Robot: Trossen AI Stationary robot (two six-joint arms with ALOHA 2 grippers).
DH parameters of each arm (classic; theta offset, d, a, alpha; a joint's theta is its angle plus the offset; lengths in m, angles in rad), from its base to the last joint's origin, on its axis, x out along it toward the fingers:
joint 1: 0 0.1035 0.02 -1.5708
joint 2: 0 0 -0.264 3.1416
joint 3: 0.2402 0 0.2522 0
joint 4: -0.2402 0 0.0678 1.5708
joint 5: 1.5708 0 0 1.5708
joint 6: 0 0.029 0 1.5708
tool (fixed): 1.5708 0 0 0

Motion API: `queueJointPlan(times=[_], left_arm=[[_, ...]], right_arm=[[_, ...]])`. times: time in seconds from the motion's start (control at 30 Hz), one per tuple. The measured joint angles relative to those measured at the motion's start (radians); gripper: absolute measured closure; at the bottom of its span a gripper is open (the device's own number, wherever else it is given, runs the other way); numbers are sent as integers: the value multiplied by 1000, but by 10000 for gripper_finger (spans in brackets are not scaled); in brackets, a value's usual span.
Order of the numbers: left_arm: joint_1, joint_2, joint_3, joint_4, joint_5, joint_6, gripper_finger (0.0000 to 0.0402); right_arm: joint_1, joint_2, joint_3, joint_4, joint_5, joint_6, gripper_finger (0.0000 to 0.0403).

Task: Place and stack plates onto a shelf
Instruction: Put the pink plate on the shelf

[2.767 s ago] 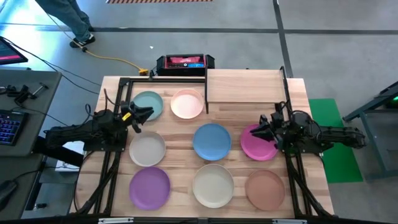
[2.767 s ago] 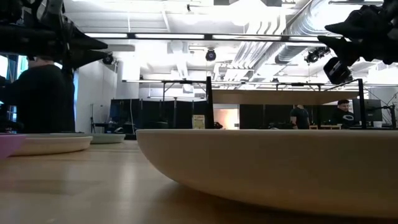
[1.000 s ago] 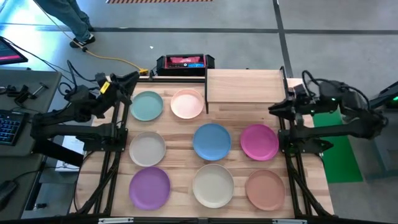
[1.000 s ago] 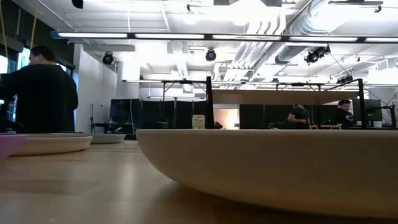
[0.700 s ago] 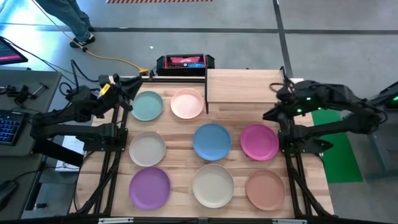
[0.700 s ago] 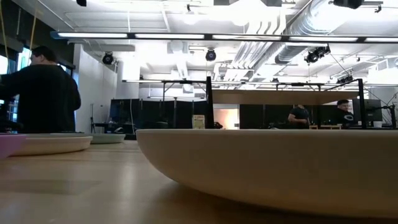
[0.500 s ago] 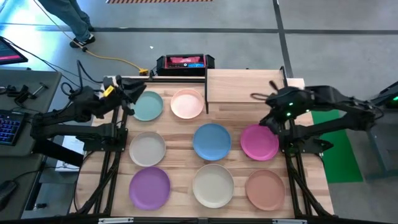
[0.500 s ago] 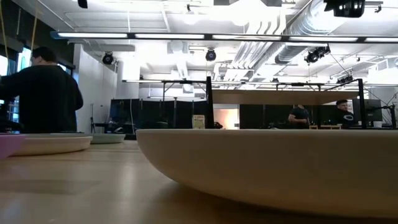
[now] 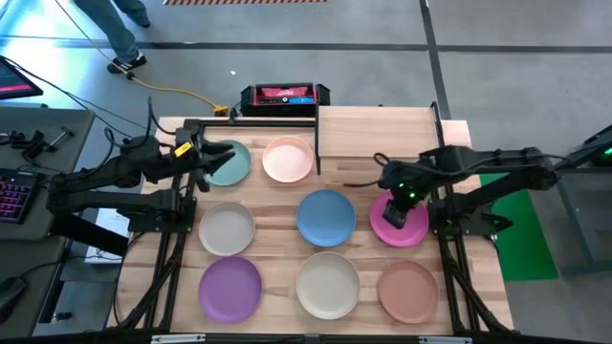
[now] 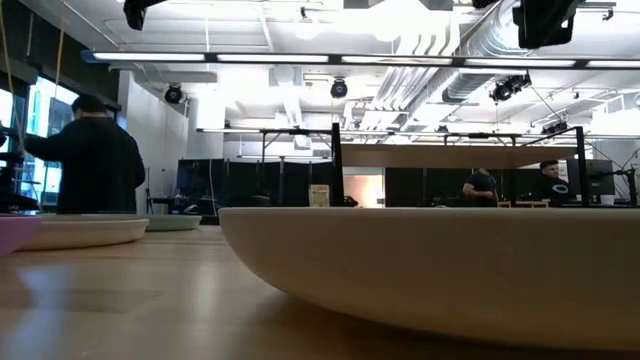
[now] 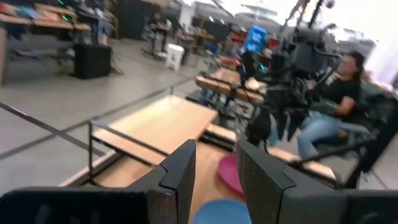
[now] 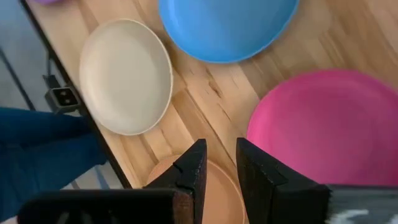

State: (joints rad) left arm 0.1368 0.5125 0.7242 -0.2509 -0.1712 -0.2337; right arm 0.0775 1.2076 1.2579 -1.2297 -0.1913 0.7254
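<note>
**Helper:** What are you doing right now?

**Me:** I hold the right pincer (image 9: 400, 212) up in the air over the magenta plate (image 9: 399, 219). Its two fingers (image 12: 193, 171) have a small gap between them, and nothing is in it. The plate lies flat on the bench (image 9: 277, 196), near the blue plate (image 9: 325, 217) and the salmon-brown plate (image 9: 406, 290).

**Helper:** How do you grab it well?

**Me:** I think I should go for the rim, not the middle. One finger goes under the edge and one on top. I come down slowly so the plate does not slide into the blue one.

**Helper:** Where does it go after that?

**Me:** Onto the shelf (image 9: 375, 132), at the far side of the bench. No plates are on it yet. I would put it to one side, to leave room for a second pile.

**Helper:** And the other arm?

**Me:** The left pincer (image 9: 218, 157) waits over the teal plate (image 9: 229, 162). Its fingers have a gap too and hold nothing.
</note>
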Motion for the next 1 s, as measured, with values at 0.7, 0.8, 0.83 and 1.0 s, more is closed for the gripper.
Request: queueJointPlan(times=[0.7, 0.8, 0.83, 1.0], left_arm=[[0, 0, -1, -267, 94, -76, 298], [0, 0, -1, -271, 93, -78, 298], [0, 0, -1, -271, 92, -78, 298], [0, 0, -1, -272, 92, -78, 298]], right_arm=[[89, 269, 0, -1, 132, 86, 247], [111, 308, 0, -1, 130, 99, 246], [120, 320, 0, -1, 130, 110, 246], [166, 368, -6, 1, 156, 141, 247]])
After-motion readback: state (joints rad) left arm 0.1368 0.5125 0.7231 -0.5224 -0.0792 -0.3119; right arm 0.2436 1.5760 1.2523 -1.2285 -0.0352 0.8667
